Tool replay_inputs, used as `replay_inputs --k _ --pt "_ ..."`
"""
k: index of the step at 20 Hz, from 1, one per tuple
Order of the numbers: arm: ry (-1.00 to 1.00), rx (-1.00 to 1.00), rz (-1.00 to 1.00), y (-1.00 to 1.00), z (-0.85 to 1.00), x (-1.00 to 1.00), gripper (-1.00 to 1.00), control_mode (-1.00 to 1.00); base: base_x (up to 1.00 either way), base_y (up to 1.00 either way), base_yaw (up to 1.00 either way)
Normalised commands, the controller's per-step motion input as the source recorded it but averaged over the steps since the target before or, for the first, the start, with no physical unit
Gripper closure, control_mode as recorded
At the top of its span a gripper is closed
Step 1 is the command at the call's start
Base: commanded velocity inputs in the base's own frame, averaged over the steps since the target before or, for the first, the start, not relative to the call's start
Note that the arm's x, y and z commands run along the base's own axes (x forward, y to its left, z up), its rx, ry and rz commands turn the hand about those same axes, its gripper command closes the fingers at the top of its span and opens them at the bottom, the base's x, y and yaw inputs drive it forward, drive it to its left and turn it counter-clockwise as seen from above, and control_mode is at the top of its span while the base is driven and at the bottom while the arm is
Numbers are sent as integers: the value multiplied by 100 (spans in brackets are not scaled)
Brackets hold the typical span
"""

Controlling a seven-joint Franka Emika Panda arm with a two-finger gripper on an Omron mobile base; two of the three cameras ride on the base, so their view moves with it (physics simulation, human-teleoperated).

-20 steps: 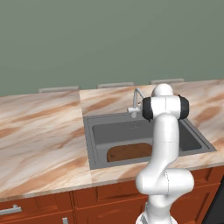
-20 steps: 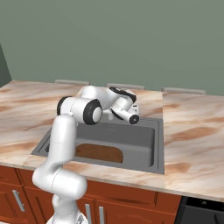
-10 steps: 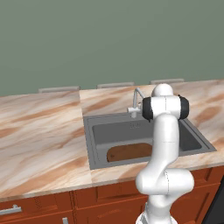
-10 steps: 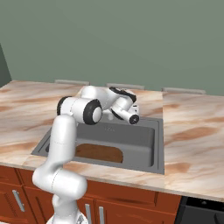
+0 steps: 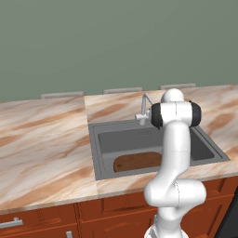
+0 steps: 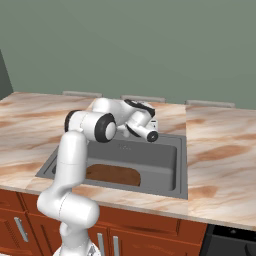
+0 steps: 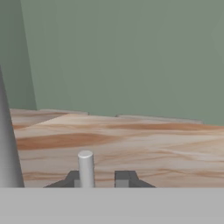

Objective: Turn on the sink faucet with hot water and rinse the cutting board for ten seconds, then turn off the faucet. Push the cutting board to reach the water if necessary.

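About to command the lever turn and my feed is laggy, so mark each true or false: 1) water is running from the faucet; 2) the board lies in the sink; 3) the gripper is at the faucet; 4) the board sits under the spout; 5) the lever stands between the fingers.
1) False. No stream shows below the faucet.
2) True. The board lies flat on the floor of the sink.
3) True. The gripper is at the back rim by the faucet.
4) False. The board lies along the sink's front wall, while the spout is at the back.
5) False. The lever stands in front of one finger, not in the gap.
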Motion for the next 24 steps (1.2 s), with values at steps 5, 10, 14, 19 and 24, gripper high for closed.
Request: replay_inputs --k 5,10,14,19,24 --pt "0 0 0 0 0 0 100 -100 0 0 0" --pt "0 0 0 0 0 0 100 -100 0 0 0" --pt "0 0 0 0 0 0 100 -100 0 0 0" --pt "0 0 0 0 0 0 100 -100 0 0 0" --pt "0 0 0 0 0 0 100 -100 0 0 0"
